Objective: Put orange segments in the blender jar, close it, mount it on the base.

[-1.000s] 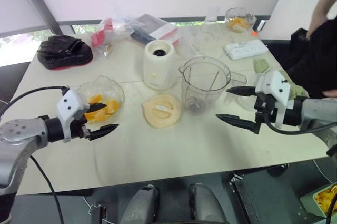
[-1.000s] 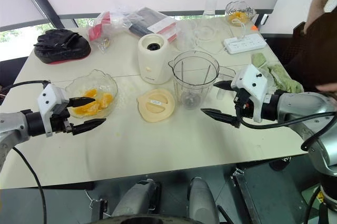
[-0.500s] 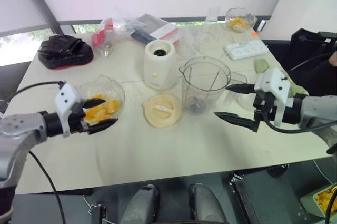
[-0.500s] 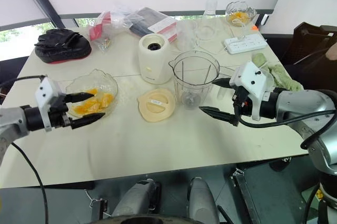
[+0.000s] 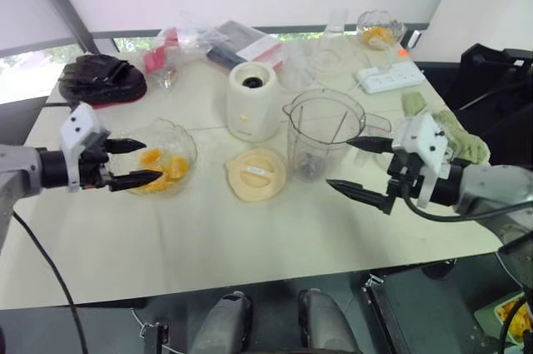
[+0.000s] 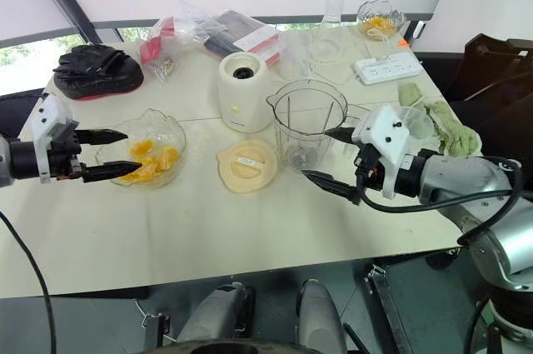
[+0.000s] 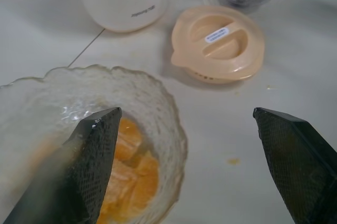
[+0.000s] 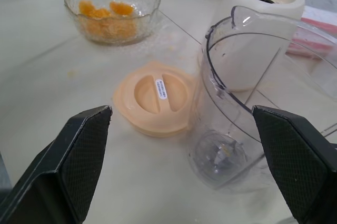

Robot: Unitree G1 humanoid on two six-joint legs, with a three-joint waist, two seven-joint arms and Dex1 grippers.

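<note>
The worktop (image 5: 250,237) carries everything you need. The blender jar (image 5: 323,133) stands upright and open near the middle, with nothing in it but its blades. It looks like clear, stiff plastic: light while empty, smooth on the wall. I'd judge the handle on its right side the safest hold. The cream base (image 5: 252,102) stands just behind and left of it, socket up. The glass bowl (image 5: 187,142) sits well to the left; it is brittle, so don't knock its rim. The lid (image 5: 255,175) lies flat between bowl and jar, and its raised centre ridge is the likely place to pinch it.

Your right tool (image 5: 338,162) is spread wide and empty, just in front and right of the jar and pointing at it. Your left tool (image 5: 153,160) is also spread wide and empty, with one finger over the bowl and the other outside its rim.

The orange segments (image 5: 162,172) lie heaped in the bowl. Expect them to be soft, wet and slippery. Take one across its thick middle with a gentle squeeze, or it may burst or slide out.
</note>
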